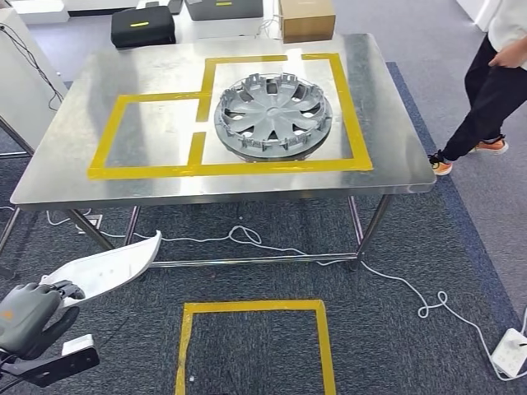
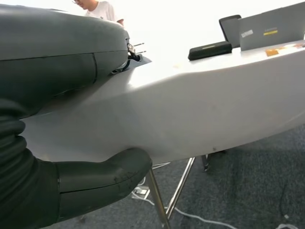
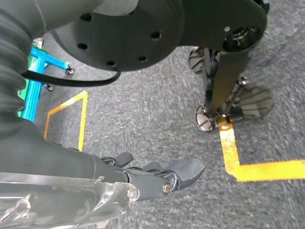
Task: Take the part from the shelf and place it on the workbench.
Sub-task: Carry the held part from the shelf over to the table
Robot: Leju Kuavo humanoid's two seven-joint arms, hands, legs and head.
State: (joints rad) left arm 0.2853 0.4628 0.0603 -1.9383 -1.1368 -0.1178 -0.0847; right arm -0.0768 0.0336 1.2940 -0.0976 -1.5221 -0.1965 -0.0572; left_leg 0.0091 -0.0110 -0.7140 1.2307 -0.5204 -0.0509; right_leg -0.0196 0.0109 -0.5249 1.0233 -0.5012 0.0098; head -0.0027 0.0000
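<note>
My left hand (image 1: 28, 317) sits low at the front left and grips one end of a long, curved white part (image 1: 105, 267), which points up and right toward the workbench (image 1: 74, 123). In the left wrist view the white part (image 2: 216, 109) lies clamped between the thumb (image 2: 100, 179) and the rest of the left hand (image 2: 46, 62). The steel workbench stands ahead, with the part below its front edge. My right hand (image 3: 154, 174) hangs over the carpet, fingers stretched out, with nothing in it.
A grey hubcap (image 1: 272, 113) lies in the larger yellow-taped box on the bench; the smaller taped box (image 1: 156, 132) left of it is bare. A yellow square (image 1: 254, 346) marks the floor. White cables and a power strip (image 1: 510, 352) lie at the right. A person (image 1: 491, 82) stands past the bench's right end.
</note>
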